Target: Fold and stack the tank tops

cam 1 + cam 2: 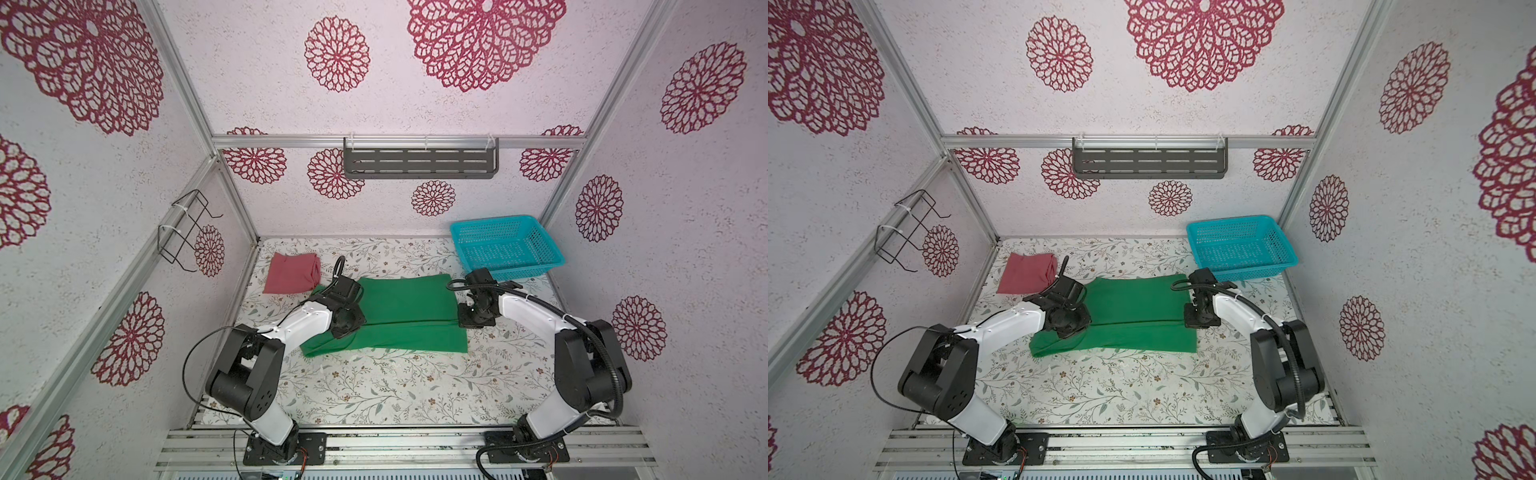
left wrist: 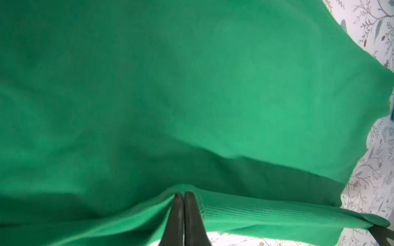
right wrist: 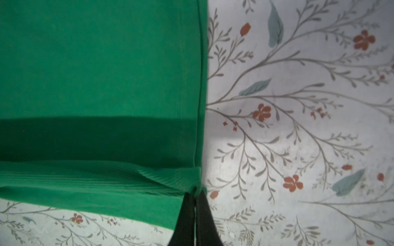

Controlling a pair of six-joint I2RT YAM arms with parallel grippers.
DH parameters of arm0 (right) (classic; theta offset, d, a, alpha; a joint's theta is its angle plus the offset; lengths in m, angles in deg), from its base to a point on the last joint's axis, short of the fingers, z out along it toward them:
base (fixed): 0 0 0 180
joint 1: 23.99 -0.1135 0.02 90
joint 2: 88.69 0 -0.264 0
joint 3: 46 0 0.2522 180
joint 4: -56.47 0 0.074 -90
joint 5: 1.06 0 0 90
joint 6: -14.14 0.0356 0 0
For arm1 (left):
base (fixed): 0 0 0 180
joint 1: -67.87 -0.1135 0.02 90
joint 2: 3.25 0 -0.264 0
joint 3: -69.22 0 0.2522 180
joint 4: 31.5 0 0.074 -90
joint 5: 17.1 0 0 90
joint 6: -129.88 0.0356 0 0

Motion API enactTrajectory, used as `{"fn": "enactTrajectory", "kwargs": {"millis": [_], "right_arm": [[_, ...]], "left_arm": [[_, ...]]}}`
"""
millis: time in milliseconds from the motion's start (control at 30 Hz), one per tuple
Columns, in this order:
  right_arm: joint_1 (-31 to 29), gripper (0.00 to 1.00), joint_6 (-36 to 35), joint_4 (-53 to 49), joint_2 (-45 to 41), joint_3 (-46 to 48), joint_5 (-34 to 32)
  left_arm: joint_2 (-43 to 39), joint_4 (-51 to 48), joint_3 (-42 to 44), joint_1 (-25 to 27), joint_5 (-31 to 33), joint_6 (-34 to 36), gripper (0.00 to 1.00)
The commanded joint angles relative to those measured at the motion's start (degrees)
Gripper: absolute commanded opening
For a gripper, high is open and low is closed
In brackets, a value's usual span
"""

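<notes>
The green tank top lies spread across the middle of the worktop. It is doubled over, and the upper layer's edge runs across it in both top views. The left pincer pinches its ribbed edge at one end, and the right pincer pinches the hem corner at the other, both clamped tight. The dusty pink-red tank top lies folded into a small flat packet at the far left, just beside the green one.
</notes>
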Motion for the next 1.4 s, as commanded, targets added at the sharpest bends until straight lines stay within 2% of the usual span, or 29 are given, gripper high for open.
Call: {"fn": "enactTrajectory", "kwargs": {"millis": [0,167,200,367,467,533,633,800,900,1067,1267,1367], "right_arm": [[1.15,0.0,-2.92,-0.38,2.69,-3.48,-2.62],[1.8,0.0,-4.37,-0.01,7.75,-7.15,-2.84],[1.85,0.0,-4.58,0.23,8.79,-7.95,-2.88],[2.08,0.13,-5.54,-0.01,10.76,-11.62,-4.21],[2.02,0.22,-6.12,-1.02,9.67,-12.98,-5.17],[2.05,0.27,-5.89,-1.85,7.97,-13.09,-5.04],[1.8,0.29,-4.71,-2.0,4.45,-11.02,-3.67],[0.31,0.3,-0.88,0.41,-2.76,-2.85,0.26],[-0.67,0.3,1.78,2.64,-5.33,1.79,2.28],[-2.13,0.31,4.69,4.92,-6.86,5.83,4.11],[-2.23,0.31,4.9,4.79,-7.51,6.14,3.53],[-2.3,0.31,4.71,4.59,-7.33,5.52,3.45]], "left_arm": [[3.08,-2.49,-3.51,-2.13,-1.12,5.61,0.0],[7.05,-4.8,-8.3,-4.44,-1.39,9.66,0.0],[7.93,-5.29,-9.37,-4.92,-1.56,10.4,0.02],[10.21,-9.6,-14.93,-6.52,-1.44,15.65,0.31],[8.58,-13.92,-17.53,-7.34,-0.19,19.56,0.61],[6.5,-18.05,-18.7,-7.4,2.41,21.96,0.69],[1.49,-22.64,-16.53,-7.4,7.48,23.05,0.7],[-12.3,-25.6,-3.6,-7.53,16.49,18.8,0.64],[-17.37,-23.37,3.7,-8.03,17.06,15.91,0.6],[-16.01,-22.99,7.49,-8.18,16.5,14.13,0.58],[-13.49,-20.32,9.58,-8.79,17.53,14.23,0.52],[-11.41,-18.55,9.26,-9.22,17.4,14.38,0.43]]}}
